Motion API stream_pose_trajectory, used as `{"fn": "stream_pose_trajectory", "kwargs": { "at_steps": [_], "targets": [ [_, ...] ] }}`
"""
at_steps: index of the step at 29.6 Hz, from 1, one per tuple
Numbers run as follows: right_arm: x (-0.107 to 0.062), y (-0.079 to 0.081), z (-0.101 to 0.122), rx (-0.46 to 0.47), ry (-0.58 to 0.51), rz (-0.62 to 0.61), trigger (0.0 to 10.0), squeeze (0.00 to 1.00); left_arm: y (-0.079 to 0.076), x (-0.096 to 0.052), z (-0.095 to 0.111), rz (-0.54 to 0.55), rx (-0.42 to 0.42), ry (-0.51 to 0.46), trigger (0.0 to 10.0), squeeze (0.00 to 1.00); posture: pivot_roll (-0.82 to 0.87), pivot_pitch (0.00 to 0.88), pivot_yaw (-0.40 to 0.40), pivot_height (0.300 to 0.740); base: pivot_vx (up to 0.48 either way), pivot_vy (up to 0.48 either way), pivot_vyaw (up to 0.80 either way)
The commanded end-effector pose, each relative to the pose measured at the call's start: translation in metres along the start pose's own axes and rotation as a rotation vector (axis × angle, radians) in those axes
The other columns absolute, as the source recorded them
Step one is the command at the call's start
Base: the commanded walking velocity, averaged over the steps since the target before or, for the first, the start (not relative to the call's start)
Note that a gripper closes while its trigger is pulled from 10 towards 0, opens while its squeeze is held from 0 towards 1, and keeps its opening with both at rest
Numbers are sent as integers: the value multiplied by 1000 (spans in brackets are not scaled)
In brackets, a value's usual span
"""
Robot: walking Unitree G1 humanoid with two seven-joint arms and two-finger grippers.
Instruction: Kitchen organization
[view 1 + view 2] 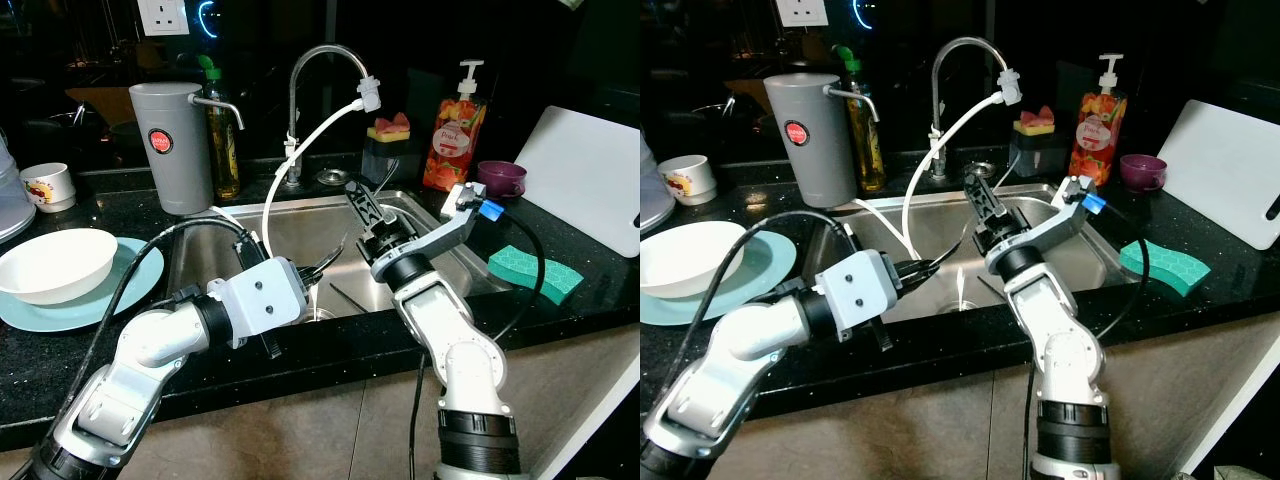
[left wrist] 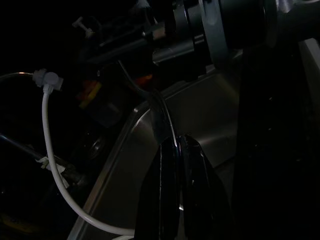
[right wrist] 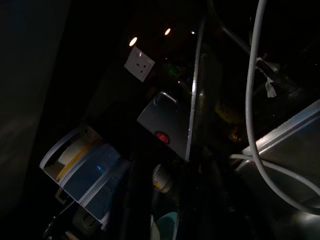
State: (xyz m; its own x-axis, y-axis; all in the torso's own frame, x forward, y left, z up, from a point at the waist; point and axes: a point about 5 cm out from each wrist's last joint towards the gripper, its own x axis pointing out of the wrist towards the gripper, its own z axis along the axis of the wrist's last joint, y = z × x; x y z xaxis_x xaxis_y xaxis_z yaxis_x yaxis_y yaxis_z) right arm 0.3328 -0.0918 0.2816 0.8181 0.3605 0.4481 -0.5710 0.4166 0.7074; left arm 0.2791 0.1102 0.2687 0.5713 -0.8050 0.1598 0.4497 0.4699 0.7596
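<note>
Two arms over one sink; items listed left to right of it.
Bowl: on a blue plate, left of sink, not yet put away.
Left gripper: over the sink, fingers pressed together on a thin dark utensil, likely a spoon or fork.
Right gripper: raised above the sink; finger state cannot be told.
Sponge: right of sink, untouched.
Progress: early; most remains.
</note>
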Motion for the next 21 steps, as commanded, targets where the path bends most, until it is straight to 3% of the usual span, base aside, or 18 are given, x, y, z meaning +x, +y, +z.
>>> {"fn": "stream_pose_trajectory", "kwargs": {
  "at_steps": [1, 16, 17, 20, 21],
  "targets": [
    [5, 12, -10, 79, -9, 37, 0, 0, -2, -1, 0, -1, 17, 4, 10000, 0, 154, 53, -25, 740, 0, 0, 0],
    [5, 12, -8, 63, -29, 45, 0, 0, 5, 3, -7, 95, 70, 58, 10000, 0, 154, 53, -25, 740, 0, 0, 0],
    [6, 12, -7, 50, -28, 46, 0, 0, 4, 2, -8, 78, 36, 58, 10000, 1000, 154, 53, -25, 740, 0, 0, 0],
    [6, 11, -7, 12, -26, 39, 0, 0, 5, 2, -8, 87, 26, 62, 10000, 1000, 154, 53, -25, 740, 0, 0, 0],
    [7, 10, -8, -37, -20, 28, 10000, 0, 7, 2, -8, 117, 30, 62, 10000, 1000, 154, 53, -25, 740, 0, 0, 0]
  ]
}}
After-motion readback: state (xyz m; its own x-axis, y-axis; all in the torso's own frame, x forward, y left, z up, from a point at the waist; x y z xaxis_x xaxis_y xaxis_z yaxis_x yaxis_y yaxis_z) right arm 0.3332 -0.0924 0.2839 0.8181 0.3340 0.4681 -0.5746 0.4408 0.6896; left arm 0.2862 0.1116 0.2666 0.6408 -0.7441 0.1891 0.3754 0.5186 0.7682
